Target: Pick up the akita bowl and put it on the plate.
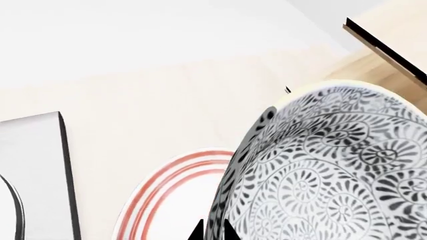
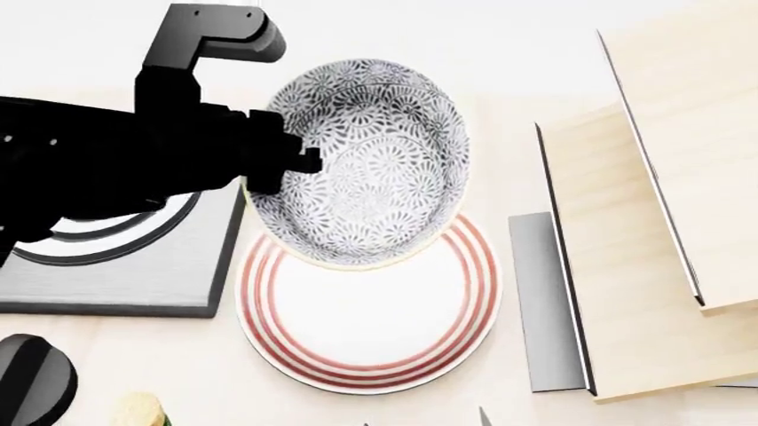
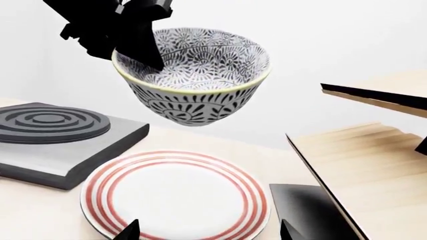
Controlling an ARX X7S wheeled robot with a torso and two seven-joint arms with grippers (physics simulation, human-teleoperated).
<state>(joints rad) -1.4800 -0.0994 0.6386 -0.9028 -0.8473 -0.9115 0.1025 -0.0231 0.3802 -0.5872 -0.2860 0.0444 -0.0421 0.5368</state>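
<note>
Currently my left gripper [image 2: 275, 169] is clamped on the bowl [image 2: 361, 169] at its rim on the burner side, one finger inside, one outside. Bowl is airborne, mouth up, slightly tilted; it's round, so no long axis to speak of. In the head view it overlaps the plate's [image 2: 367, 311] far edge; the right wrist view shows clear air between bowl base and plate, no contact.

Plate lies flat on the table [image 2: 533, 53], most of its face bare. Edges around it: burner [image 2: 119, 266] just beside on my left, a grey slab [image 2: 542, 302] just beside on my right, with wooden boards [image 2: 627, 248] past that. Near side of the plate looks open.

Right gripper [image 3: 207, 231]: only its two fingertips show, spread apart, holding nothing, over the table short of the plate's near rim.
</note>
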